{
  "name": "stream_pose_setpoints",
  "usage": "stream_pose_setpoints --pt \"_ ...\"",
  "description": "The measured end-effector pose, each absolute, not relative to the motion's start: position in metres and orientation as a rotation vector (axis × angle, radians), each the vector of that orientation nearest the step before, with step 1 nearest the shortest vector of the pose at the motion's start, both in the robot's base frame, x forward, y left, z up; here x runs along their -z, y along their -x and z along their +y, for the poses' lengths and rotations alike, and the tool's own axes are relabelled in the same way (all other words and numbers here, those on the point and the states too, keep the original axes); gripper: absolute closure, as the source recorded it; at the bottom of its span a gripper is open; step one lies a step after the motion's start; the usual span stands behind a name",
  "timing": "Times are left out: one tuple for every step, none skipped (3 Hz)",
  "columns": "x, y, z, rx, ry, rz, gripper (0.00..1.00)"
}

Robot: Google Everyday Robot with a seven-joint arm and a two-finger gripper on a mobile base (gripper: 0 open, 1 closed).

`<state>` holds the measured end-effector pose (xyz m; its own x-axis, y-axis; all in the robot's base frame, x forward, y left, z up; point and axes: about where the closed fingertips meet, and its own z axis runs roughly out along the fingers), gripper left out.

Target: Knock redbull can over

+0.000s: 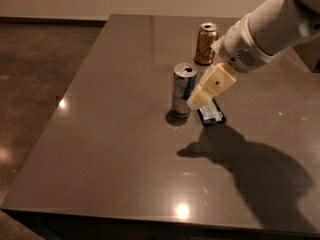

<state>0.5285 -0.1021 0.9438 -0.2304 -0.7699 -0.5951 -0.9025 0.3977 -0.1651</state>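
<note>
Redbull can (183,90) stood upright mid-table (115,154), not tipped yet. Hand (196,102) hung just to its right, tip level with the can's top, touching or nearly so. The hand was spread. A blue-and-white packet (212,115) lay right beside the can, partly under the hand.

Risks, as I judged them:
- Contact much lower would likely slide the can instead of toppling it.
- Dropping lower could snag the packet.
- The wrist passed close to the gold can (206,44) behind and could clip it.
</note>
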Motion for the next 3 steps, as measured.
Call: stream_pose_setpoints --pt "-0.932 -0.537 -0.081 -0.341 1.423 2.006 0.0" --pt "-0.926 -0.541 -0.067 -0.39 1.423 1.973 0.07" --pt "-0.923 -0.542 -0.057 -0.442 1.419 1.951 0.29"
